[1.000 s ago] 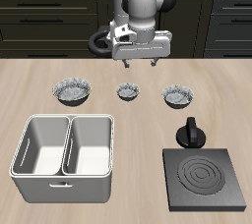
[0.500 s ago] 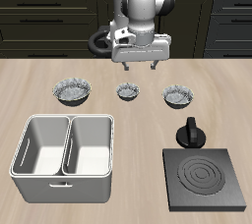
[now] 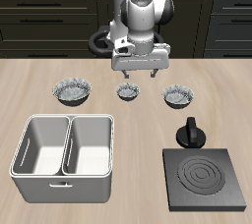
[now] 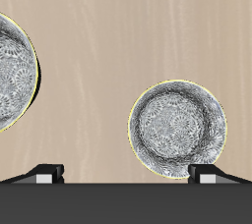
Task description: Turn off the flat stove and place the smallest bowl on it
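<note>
Gripper: jaws spread wide, holding nothing, poised above the table's back edge, over the middle of a row of three bowls.

Smallest bowl: directly beneath, mid-row, near the back edge; also seen close below the fingers. Smooth grey-patterned ceramic by its look, likely light, stiff and slippery. Best pinched across the smooth rim, one finger inside, one outside.

Stove: front corner of the table, coils dark, black knob behind it.
</note>
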